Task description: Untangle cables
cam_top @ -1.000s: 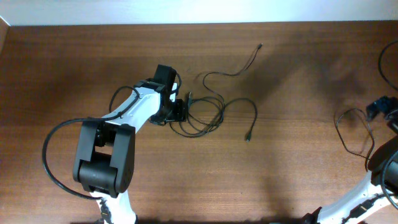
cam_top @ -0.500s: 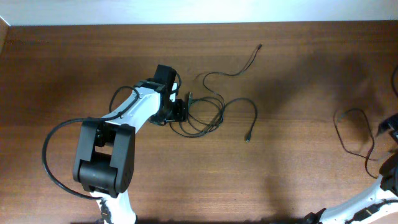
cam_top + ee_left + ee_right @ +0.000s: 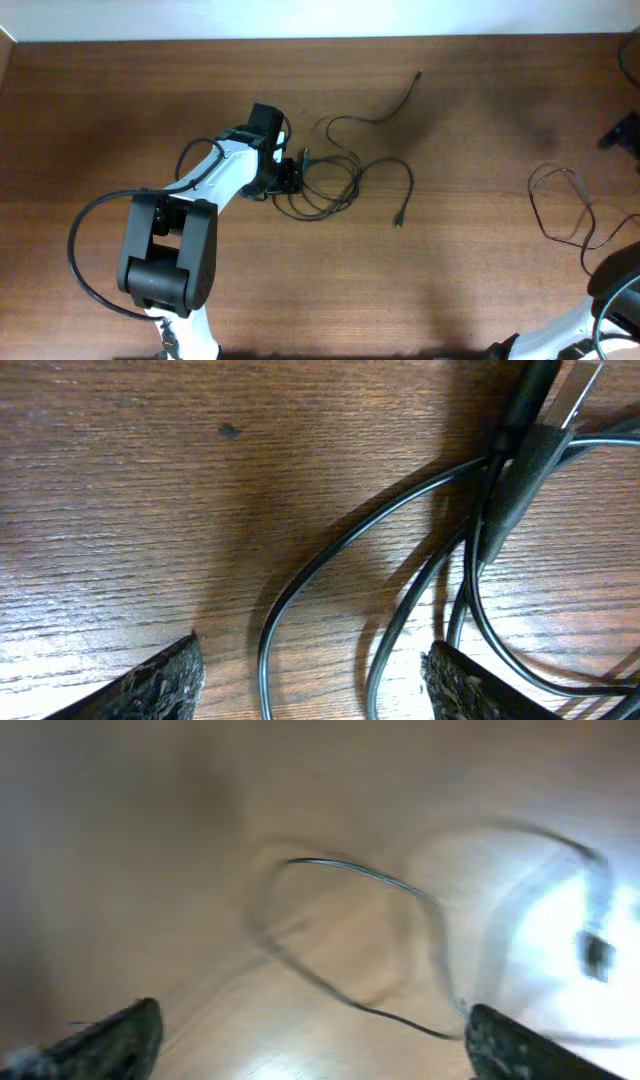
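The cables [image 3: 335,180] lie as a tangle of thin black loops in the middle of the table, with one end [image 3: 418,74] trailing to the far side and a plug [image 3: 398,221] toward the near side. My left gripper [image 3: 288,178] is at the tangle's left edge. In the left wrist view it [image 3: 315,682] is open, low over the wood, with two strands [image 3: 300,585] running between its fingertips [image 3: 160,682] and a plug [image 3: 568,388] beyond. A separate cable loop [image 3: 560,205] lies at the right. My right gripper [image 3: 624,134] is off it at the right edge, open and empty [image 3: 315,1040]; its view is blurred, with the loop [image 3: 350,930] beneath.
The table's far edge [image 3: 320,38] meets a white wall. The left arm's body and its thick black cable [image 3: 85,250] take up the near left. The right arm's base [image 3: 610,300] stands at the near right corner.
My right gripper has moved away from the right-hand cable loop toward the far right edge. That loop has shifted a little to the left. The left arm and the tangle have not moved.
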Controlling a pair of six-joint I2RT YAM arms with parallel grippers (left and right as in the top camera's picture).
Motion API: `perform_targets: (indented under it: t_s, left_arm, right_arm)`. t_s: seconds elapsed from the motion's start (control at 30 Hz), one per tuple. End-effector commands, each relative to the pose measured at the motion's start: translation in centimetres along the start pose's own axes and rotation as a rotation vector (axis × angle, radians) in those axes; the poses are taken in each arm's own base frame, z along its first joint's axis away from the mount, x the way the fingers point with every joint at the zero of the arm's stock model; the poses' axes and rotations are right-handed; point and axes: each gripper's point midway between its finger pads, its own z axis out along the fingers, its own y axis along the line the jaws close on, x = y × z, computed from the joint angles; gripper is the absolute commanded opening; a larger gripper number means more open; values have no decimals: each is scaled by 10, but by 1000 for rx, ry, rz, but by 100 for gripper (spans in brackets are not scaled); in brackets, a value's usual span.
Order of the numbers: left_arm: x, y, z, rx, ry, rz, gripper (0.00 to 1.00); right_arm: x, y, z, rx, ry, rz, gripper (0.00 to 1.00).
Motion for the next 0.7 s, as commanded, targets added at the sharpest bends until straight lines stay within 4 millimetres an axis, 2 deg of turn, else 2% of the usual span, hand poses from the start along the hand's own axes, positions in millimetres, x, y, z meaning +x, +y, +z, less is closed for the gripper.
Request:
perform_targets:
  t_s: [0.0, 0.03, 0.07, 0.1, 0.17, 0.23, 0.3, 0.37, 0.47, 0.57, 0.6, 0.63, 0.67]
  left_arm:
    - [2, 3, 5, -14, 9, 10, 75]
    - [2, 3, 5, -15, 9, 10, 76]
    - [2, 3, 5, -14, 10, 10, 76]
    - [2, 3, 5, -14, 11, 10, 76]
    - [2, 3, 5, -14, 10, 10, 76]
    - [2, 3, 5, -14, 10, 10, 77]
    - [2, 3, 5, -14, 11, 10, 77]
    - [3, 3, 5, -14, 12, 10, 77]
    - [3, 3, 5, -14, 13, 10, 77]
    - [4, 4, 5, -15, 17, 9, 78]
    - [5, 4, 5, -16, 20, 9, 79]
    - [5, 4, 5, -16, 21, 9, 79]
    - [5, 4, 5, -16, 21, 9, 79]
  right_arm:
    - [10, -65, 14, 223, 32, 166, 99]
    - [19, -79, 27, 236, 68, 193, 98]
    - [25, -84, 36, 237, 85, 206, 99]
    - [36, -91, 56, 230, 120, 226, 99]
    - [57, -101, 81, 240, 169, 245, 98]
    - [86, -117, 98, 283, 231, 389, 99]
    - [101, -127, 105, 302, 258, 479, 99]
    - [107, -136, 112, 331, 257, 484, 98]
    - [115, -136, 120, 335, 266, 481, 98]
    - [111, -135, 132, 311, 229, 486, 99]
    - [108, -129, 138, 267, 219, 484, 100]
    - [102, -118, 143, 194, 205, 476, 93]
    - [96, -103, 147, 94, 200, 440, 74]
